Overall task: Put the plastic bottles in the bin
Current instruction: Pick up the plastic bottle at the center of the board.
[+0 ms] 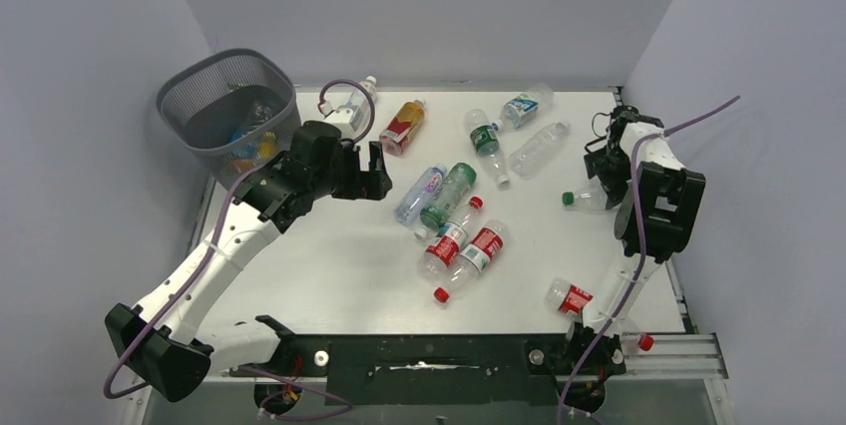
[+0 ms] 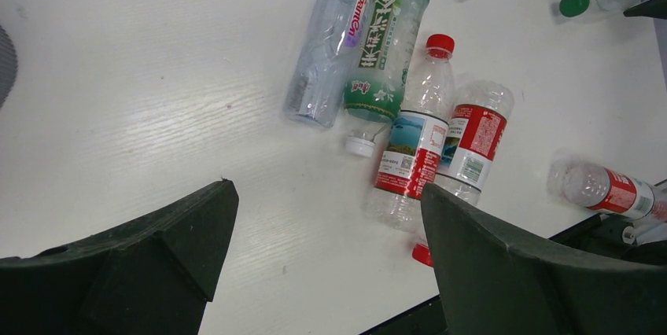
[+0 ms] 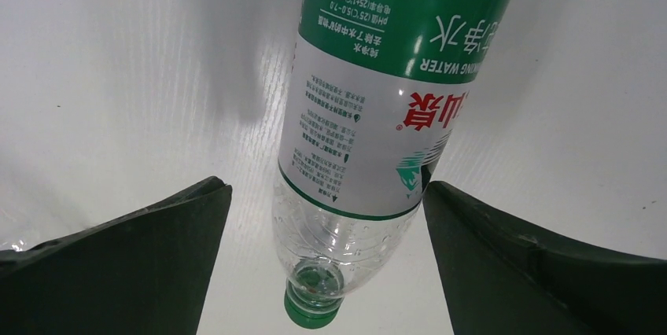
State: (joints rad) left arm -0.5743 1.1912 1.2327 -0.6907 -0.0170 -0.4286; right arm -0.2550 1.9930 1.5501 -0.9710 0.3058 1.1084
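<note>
The dark mesh bin stands at the back left with a few bottles inside it. My left gripper is open and empty, above the table between the bin and a cluster of bottles: a clear blue one, a green one and two red-labelled ones. My right gripper is open at the right edge, its fingers on either side of a clear bottle with a green label and a green cap, not touching it.
More bottles lie at the back: a white one, an amber one, a green-labelled one, a blue-labelled one and a clear one. A red-labelled bottle lies near the right arm's base.
</note>
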